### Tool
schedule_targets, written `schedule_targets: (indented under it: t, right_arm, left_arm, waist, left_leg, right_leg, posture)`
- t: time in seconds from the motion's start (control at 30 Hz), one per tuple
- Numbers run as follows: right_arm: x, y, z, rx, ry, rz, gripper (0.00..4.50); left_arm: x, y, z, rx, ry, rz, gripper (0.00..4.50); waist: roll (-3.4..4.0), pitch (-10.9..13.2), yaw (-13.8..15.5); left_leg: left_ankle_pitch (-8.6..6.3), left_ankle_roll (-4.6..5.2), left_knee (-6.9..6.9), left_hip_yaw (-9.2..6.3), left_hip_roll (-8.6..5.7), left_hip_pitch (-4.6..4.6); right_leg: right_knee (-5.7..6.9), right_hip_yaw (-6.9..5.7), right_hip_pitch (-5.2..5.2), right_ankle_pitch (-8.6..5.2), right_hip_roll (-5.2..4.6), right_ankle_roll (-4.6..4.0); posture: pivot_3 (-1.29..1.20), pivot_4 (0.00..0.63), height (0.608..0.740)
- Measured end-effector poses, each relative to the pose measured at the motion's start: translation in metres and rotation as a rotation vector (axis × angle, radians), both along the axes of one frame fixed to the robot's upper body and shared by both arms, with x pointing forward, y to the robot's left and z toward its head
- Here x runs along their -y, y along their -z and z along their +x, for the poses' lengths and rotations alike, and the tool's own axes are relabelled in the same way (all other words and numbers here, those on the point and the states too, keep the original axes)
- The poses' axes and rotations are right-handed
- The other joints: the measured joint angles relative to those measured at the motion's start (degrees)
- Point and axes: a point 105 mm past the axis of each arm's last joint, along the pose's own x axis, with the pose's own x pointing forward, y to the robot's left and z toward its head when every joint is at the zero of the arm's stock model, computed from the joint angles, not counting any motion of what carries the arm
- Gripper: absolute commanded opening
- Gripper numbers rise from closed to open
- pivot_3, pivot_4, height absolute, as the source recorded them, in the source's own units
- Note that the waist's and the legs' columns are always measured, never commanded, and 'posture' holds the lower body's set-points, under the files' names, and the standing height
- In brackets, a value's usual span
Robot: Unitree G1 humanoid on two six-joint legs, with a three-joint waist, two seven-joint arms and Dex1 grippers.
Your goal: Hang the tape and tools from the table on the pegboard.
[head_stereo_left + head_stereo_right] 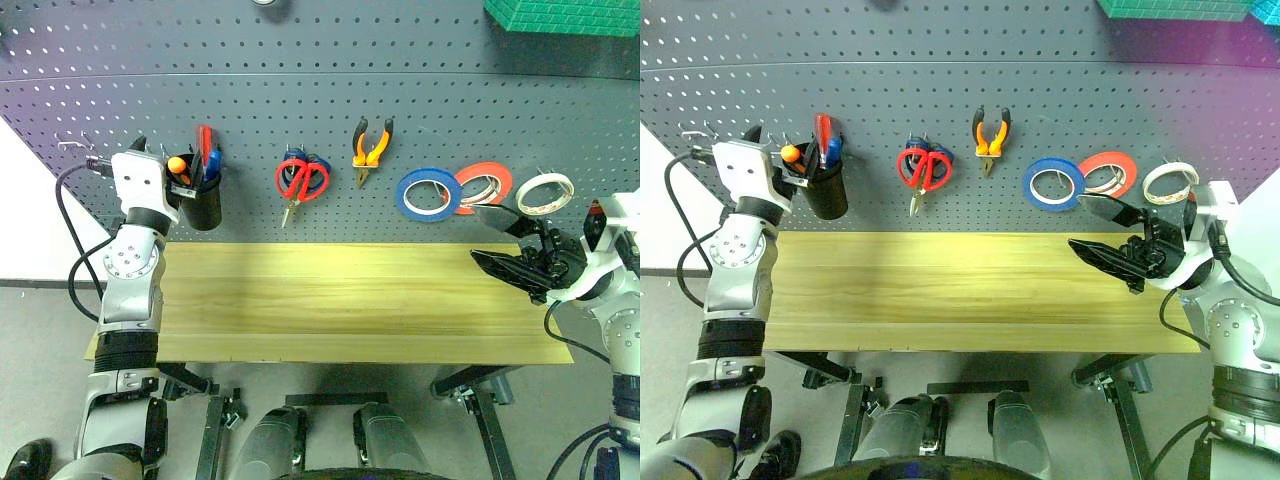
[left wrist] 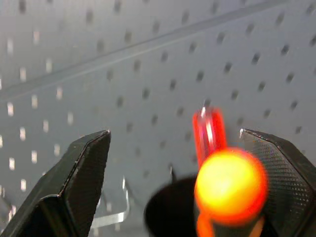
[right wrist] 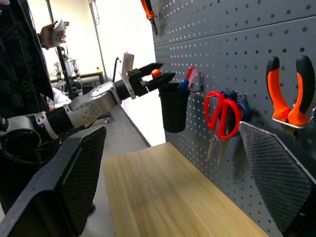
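Note:
On the pegboard hang the blue tape, the red-handled scissors and the orange-and-black pliers. The orange-handled screwdriver stands upright in a black cup fixed to the board. My left gripper is open at the cup's rim, with the screwdriver's handle top between its fingers, close to one of them. My right gripper is open and holds nothing, over the right end of the table, below the tape rolls.
A red-orange roll and a cream-white roll hang right of the blue tape. Red and blue screwdrivers share the cup. A green box sits above the board. A person stands beyond the table's left end.

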Motion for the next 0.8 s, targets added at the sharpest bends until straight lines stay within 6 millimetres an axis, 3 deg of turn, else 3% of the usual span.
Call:
schedule_targets:
  t: [0.33,0.6,0.7,0.8]
  right_arm:
    - [0.001,-0.001,0.003,0.003,-0.002,-0.001,4.50]
    - [-0.002,0.003,0.005,0.007,0.000,-0.003,4.50]
    - [-0.003,0.005,0.006,0.011,0.005,-0.002,4.50]
    - [0.000,0.009,0.008,0.011,0.026,-0.011,4.50]
  left_arm:
    - [0.032,-0.055,-0.007,0.198,0.035,0.107,4.44]
    - [0.100,-0.045,-0.009,0.129,0.352,0.157,4.44]
    - [0.130,-0.047,-0.018,0.110,0.520,0.115,4.44]
    - [0.156,-0.038,-0.027,0.033,0.695,0.107,4.44]
  waist:
    - [0.00,0.0,0.0]
    - [-0.01,0.0,0.0]
    - [0.01,0.0,-0.1]
    - [0.07,-0.1,-0.2]
  left_leg:
    - [0.00,0.00,0.00,0.00,0.00,0.00]
    - [0.01,0.01,0.02,0.00,-0.01,-0.01]
    - [0.01,0.01,0.04,0.00,-0.01,-0.01]
    - [0.04,0.05,0.06,0.00,-0.01,0.00]
  right_leg:
    - [-0.01,-0.02,0.01,0.00,0.00,0.01]
    - [-0.01,-0.03,0.02,0.00,0.00,0.01]
    - [-0.01,-0.04,0.02,0.00,0.00,0.01]
    - [0.01,-0.04,0.02,0.00,0.03,0.01]
  posture:
    - [-0.13,0.118,0.740]
    - [-0.14,0.088,0.740]
    - [-0.14,0.082,0.740]
    - [-0.15,0.068,0.740]
